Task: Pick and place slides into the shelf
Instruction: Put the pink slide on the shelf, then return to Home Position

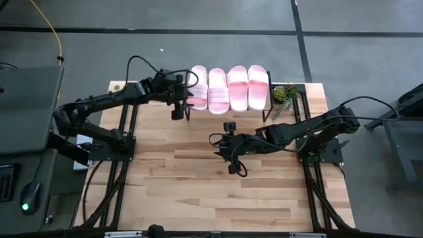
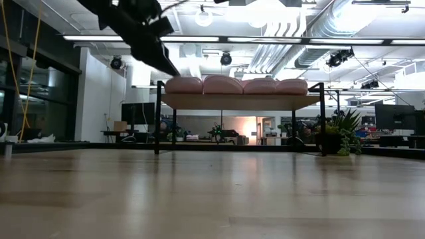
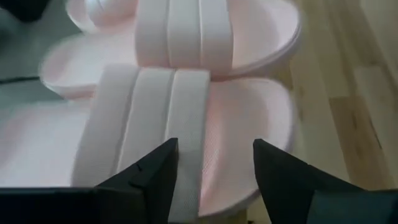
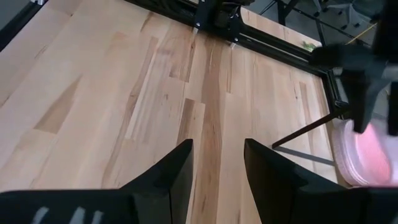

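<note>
All four pink slides (image 1: 229,88) lay side by side on the shelf (image 2: 240,101). The left pincer (image 3: 214,168) hovered, fingers parted, above the end slide. The right pincer (image 4: 217,163) hung open, empty, over the worktop (image 1: 198,178).

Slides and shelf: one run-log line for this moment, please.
slides: four on shelf | left gripper: open at leftmost slide | right gripper: open, empty, mid-table

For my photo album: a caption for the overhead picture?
Four pink slides lined up on the shelf, left gripper beside them.
</note>
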